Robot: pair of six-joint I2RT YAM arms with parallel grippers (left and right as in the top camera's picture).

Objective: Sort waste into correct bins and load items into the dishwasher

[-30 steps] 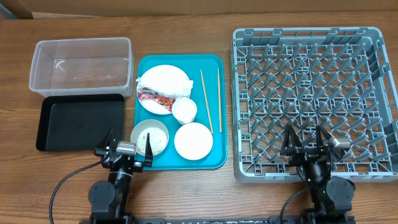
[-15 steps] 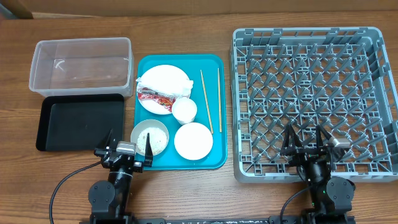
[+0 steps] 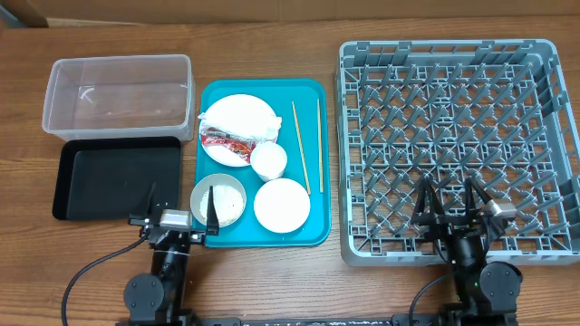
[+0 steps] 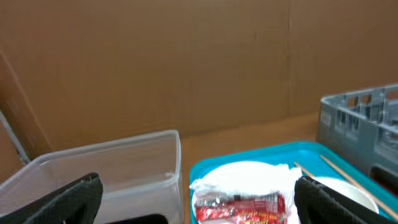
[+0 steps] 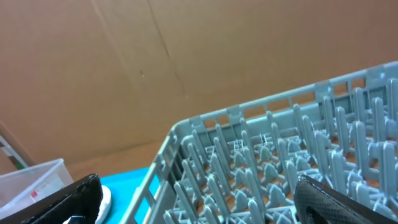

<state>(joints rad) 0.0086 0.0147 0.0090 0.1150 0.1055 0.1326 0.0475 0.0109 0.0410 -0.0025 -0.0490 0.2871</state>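
On the teal tray point(image 3: 313, 158) a white plate point(image 3: 237, 113) holds a crumpled napkin point(image 3: 264, 129) and a red-and-white wrapper point(image 3: 227, 142); both also show in the left wrist view, napkin point(image 4: 242, 180) above wrapper point(image 4: 239, 206). A small cup point(image 3: 269, 159), a bowl with rice grains point(image 3: 218, 201), a second bowl point(image 3: 282, 204) and two chopsticks point(image 3: 300, 147) lie there too. The clear tub point(image 3: 120, 95) and black tray point(image 3: 116, 177) sit left. The grey dish rack point(image 3: 458, 145) is right. My left gripper point(image 3: 178, 210) is open near the tray's front left. My right gripper point(image 3: 450, 210) is open over the rack's front edge.
Brown cardboard walls stand behind the table in both wrist views. The rack point(image 5: 280, 168) fills the lower right of the right wrist view. Bare wooden table lies along the front between the arms.
My left gripper has shifted slightly and risen a little. My right gripper has moved a little up. Nothing on the table has moved.
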